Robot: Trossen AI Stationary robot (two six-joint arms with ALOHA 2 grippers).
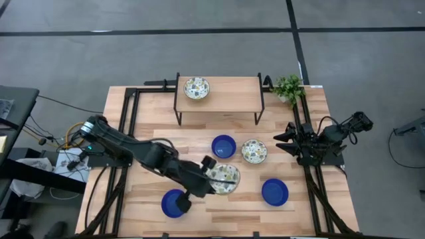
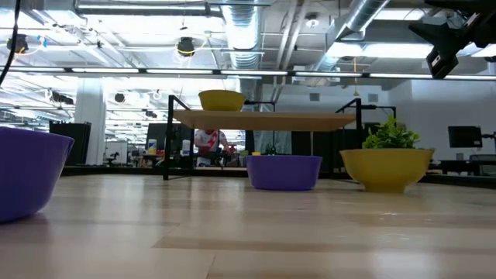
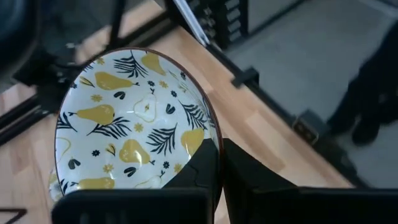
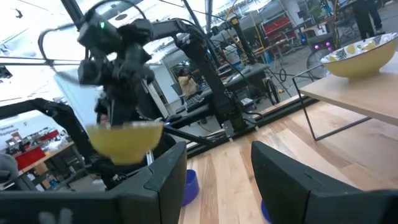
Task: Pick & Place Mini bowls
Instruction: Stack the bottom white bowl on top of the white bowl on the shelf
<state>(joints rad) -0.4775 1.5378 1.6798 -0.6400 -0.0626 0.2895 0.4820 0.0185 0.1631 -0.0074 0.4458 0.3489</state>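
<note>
High view – three blue bowls, three patterned bowls

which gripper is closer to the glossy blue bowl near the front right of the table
Right. The right gripper waits open at the table's right edge, just behind the glossy blue bowl. The left gripper, shut on a pear-patterned white bowl, is farther away, toward the middle.

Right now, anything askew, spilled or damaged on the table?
Nothing spilled or broken. The only thing off level is the patterned bowl pinched by its rim in the left gripper, lifted and tilted above the table. The other bowls sit upright, one on the raised shelf. The right gripper waits open at the table's right edge.
</note>
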